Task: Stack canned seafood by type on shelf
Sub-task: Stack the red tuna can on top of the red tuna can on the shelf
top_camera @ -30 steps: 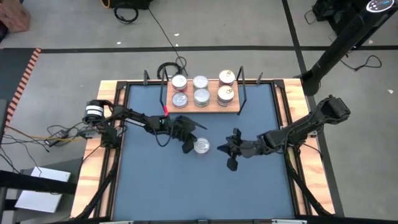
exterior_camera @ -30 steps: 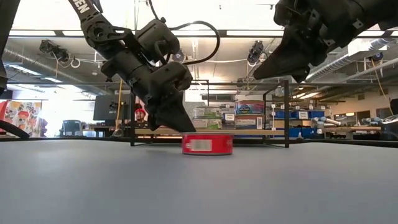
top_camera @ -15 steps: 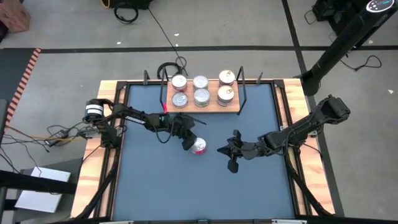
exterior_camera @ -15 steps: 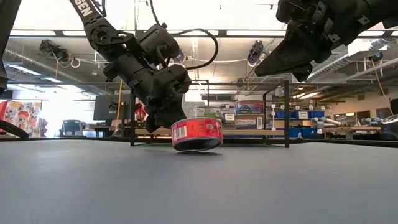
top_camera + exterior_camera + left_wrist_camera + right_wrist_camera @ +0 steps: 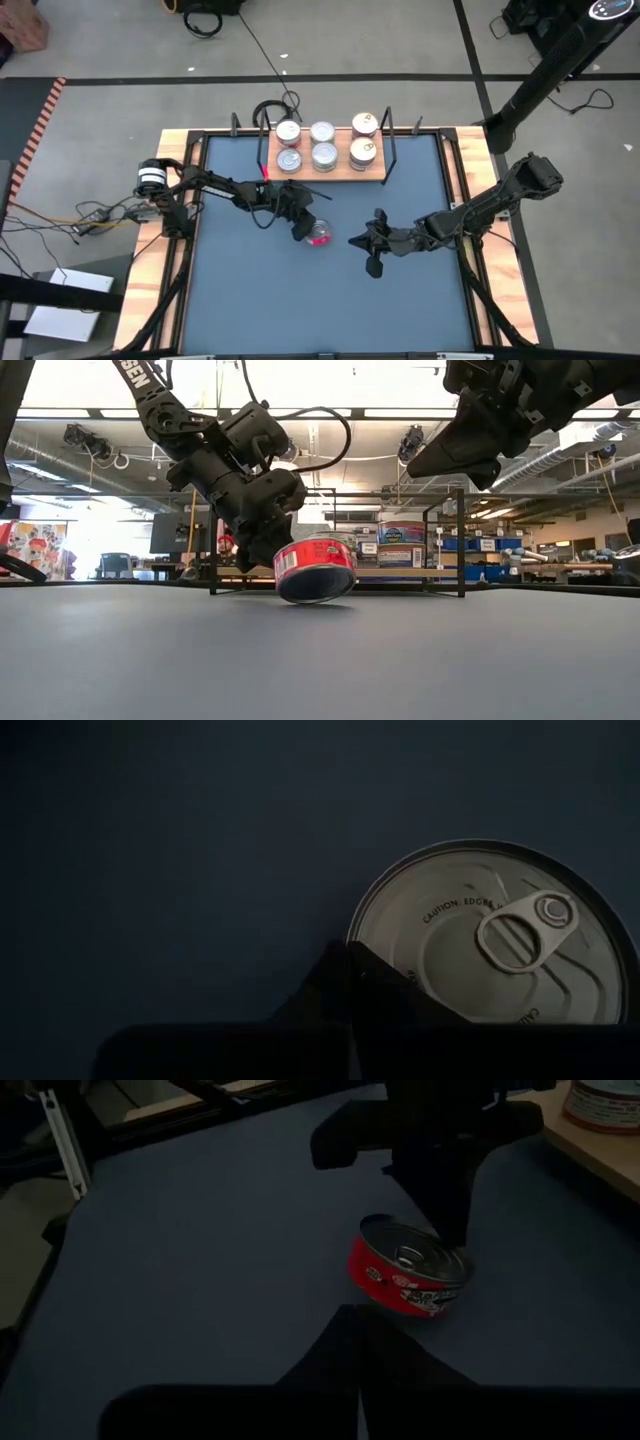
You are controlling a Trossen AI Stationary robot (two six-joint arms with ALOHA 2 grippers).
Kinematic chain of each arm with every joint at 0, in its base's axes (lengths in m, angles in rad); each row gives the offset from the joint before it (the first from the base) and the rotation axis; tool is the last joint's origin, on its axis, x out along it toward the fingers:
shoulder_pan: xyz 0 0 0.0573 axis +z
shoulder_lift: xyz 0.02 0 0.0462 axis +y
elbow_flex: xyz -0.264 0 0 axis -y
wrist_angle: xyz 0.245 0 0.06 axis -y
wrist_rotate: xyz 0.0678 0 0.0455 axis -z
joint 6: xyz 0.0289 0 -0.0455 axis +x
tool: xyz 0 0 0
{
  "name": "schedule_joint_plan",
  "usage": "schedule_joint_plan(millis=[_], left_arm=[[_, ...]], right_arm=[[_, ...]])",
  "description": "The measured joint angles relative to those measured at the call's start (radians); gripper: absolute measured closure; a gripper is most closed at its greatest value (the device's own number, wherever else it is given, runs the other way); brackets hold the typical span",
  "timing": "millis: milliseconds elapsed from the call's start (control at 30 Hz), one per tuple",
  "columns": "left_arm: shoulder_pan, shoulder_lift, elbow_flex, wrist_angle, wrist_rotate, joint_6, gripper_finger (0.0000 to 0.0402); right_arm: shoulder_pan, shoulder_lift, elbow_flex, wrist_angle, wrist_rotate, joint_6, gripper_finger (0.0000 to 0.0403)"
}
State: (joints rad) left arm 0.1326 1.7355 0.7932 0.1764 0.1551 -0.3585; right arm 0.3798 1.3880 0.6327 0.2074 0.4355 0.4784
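The left gripper is clamping a red tin by its rim and holding it tilted, one edge lifted off the blue table and the lower edge at or just above the surface — the level camera cannot settle whether it is touching. From above, the same red tin is sitting at the tip of the left gripper, near the middle of the table. The left wrist camera is looking onto the tin's silver lid with its pull tab. In the right wrist camera the tin is leaning, with the other arm's fingers coming down on its far edge.

The right gripper is hovering just beside the tin, on its right, above the table and touching nothing; its fingers are spread apart.

Farther back, the wooden shelf is standing against the table's far edge — six tins are resting on it in two rows of three, between black wire uprights.
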Motion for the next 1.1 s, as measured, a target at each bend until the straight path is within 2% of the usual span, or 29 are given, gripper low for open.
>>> schedule_joint_plan(millis=[400,1100], left_arm=[[-0.001,0.000,-0.001,0.012,0.001,0.116,0.0401],[0.004,0.001,-0.001,0.020,-0.004,0.172,0.0401]], right_arm=[[0.000,0.000,0.000,0.046,-0.009,0.000,0.0396],[-0.002,0.000,0.001,0.133,-0.011,0.012,0.0394]])
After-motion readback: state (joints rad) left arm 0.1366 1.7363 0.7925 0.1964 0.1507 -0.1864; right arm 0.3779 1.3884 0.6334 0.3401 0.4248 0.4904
